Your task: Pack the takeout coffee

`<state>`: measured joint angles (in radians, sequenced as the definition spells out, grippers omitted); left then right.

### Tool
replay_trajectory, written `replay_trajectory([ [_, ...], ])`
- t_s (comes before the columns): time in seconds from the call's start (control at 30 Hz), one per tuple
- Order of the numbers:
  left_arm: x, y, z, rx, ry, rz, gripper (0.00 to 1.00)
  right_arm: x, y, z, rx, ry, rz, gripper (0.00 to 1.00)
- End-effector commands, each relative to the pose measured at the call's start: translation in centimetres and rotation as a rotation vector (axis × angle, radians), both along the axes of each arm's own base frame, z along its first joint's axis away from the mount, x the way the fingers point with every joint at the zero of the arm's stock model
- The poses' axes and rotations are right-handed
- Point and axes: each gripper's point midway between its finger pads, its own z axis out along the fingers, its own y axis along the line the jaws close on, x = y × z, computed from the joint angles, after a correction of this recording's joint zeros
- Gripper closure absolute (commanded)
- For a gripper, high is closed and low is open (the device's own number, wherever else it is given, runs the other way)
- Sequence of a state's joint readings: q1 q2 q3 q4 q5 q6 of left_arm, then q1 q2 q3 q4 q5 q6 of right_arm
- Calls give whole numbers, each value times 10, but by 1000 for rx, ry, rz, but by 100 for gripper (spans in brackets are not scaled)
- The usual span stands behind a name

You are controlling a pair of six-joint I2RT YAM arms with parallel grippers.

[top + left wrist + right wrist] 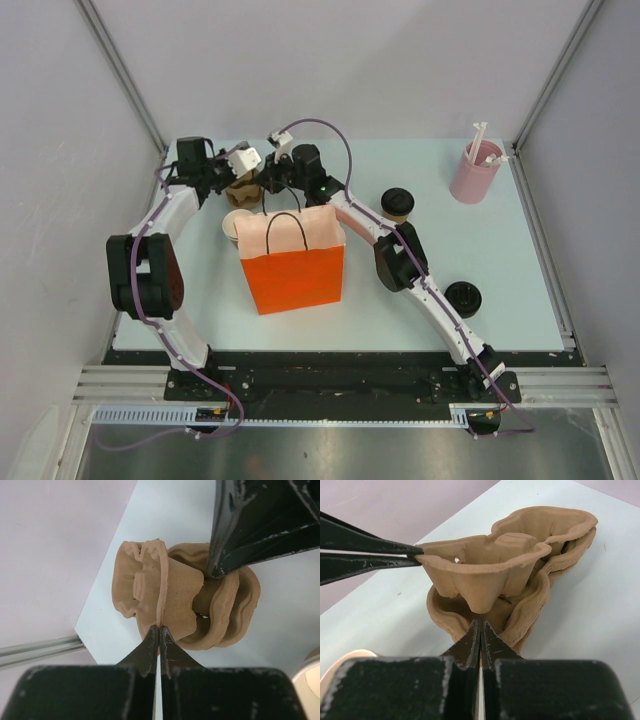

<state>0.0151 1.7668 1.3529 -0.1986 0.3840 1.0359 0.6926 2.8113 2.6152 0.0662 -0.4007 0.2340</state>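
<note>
My left gripper [159,630] pinches the upper tray [170,590] and my right gripper [480,630] pinches the lower tray [530,615], probably to separate them, while one coffee cup [397,203] waits at two o'clock and the other cup [462,297] at three o'clock of the orange bag [294,278].

Two arms, same build. Left arm [150,275]: white links, chunky black joint housings. Right arm [400,262]: same white and black. Purple cable [325,121] runs along each arm and loops free near the wrist. White boxy camera block [243,158] on each wrist. Small green light [322,186] on the right arm's black wrist section. Black base mounts [190,385] at the near edge. Jaws: flat black tapered blades, paint scuffed, chipped to bare metal along the edges. Blocky black housing behind them in both wrist views.
</note>
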Motion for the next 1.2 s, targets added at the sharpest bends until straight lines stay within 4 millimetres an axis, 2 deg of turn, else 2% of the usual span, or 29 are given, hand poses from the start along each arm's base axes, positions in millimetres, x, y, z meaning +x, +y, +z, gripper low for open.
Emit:
replay_trajectory([
  [0.0,13,2,71,-12,-173,24,100,1,-1,-1,-23,-20,-5,100],
  [0.1,13,3,73,-33,-172,29,99,2,-2,2,-22,-28,-6,100],
  [0.3,15,6,98,-98,-206,38,100,0,-2,0,-28,-19,-3,100],
  [0.57,16,13,94,-192,-169,54,100,0,-2,7,-22,-28,2,100],
  [0.67,18,14,75,-223,-121,69,100,-1,-2,7,-24,-30,4,100],
  [0.8,1,4,19,-145,-19,12,100,-4,0,10,-14,-35,25,100],
  [0.87,-2,1,1,-149,30,2,99,-6,2,10,-9,-35,29,100],
  [1.07,-9,-7,-22,-167,113,-21,100,-12,9,3,15,-18,53,100],
  [1.17,-11,-10,-28,-156,138,-19,89,-12,11,-1,15,-11,54,100],
])
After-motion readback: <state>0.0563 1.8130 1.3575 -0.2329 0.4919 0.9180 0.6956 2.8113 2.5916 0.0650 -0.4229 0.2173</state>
